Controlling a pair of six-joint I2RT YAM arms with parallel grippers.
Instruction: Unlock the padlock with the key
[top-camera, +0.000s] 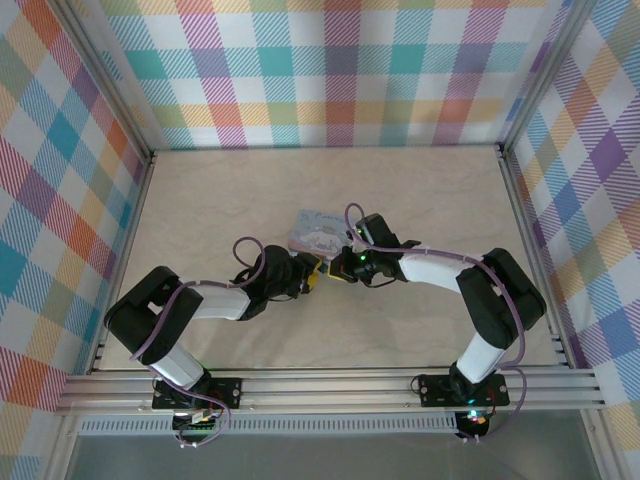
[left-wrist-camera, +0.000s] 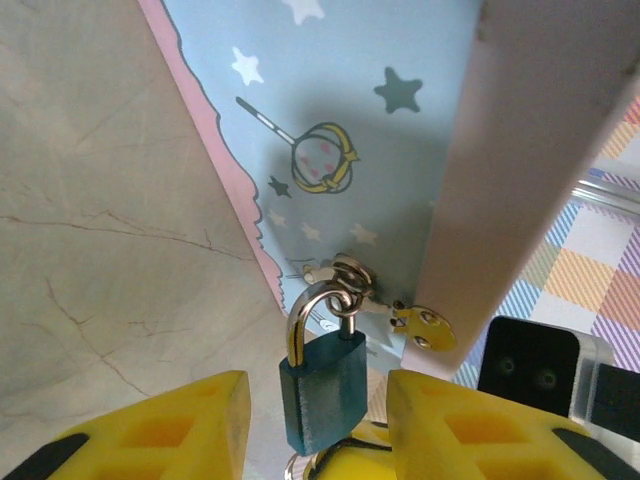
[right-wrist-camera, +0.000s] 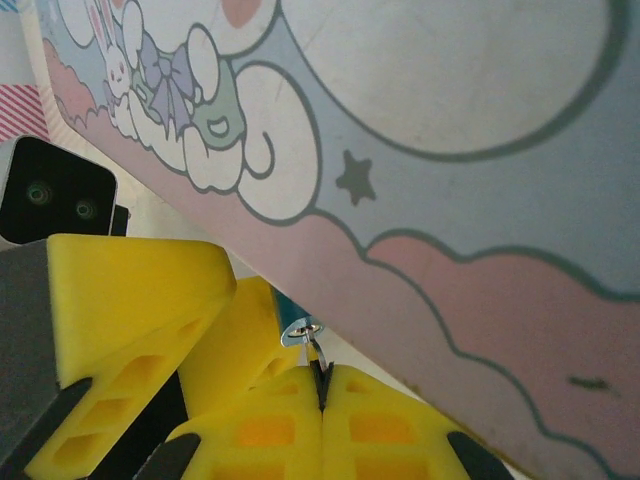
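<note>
1. We find the small teal-blue metal padlock hanging by its shackle from the hasp ring of the pale blue rectangular cartoon tin, mid-counter.
2. The left end effector is open, its yellow jaws flanking the padlock with gaps, probably to steady the body.
3. The right end effector is closed on the thin silver key, which reaches the padlock's underside; we judge it ready to twist.

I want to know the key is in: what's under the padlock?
Under the padlock: a silver ring and the right gripper pinching a thin key. The padlock's underside itself is in view.
</note>
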